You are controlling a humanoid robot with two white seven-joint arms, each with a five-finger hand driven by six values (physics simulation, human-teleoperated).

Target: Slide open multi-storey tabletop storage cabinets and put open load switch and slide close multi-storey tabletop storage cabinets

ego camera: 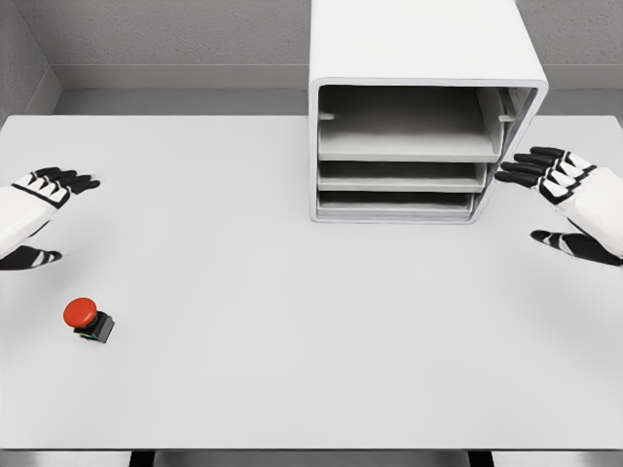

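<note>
- A white multi-storey cabinet (425, 146) is seen at the far side of the bench (292, 292), its three drawers facing forward.
- The red-capped load switch (87, 318) is left lying near the bench's front left.
- The left hand (39, 209) and the right hand (569, 199) are held spread wide, nothing gripped.

A white table (292, 389) is filling most of the head view, running from the far wall down to the near edge. A white cabinet (425, 58) is sitting on it at the far side, right of centre, its open front showing three trays stacked inside. A switch (88, 319) with a red button is lying near the front left, well apart from the cabinet.
</note>
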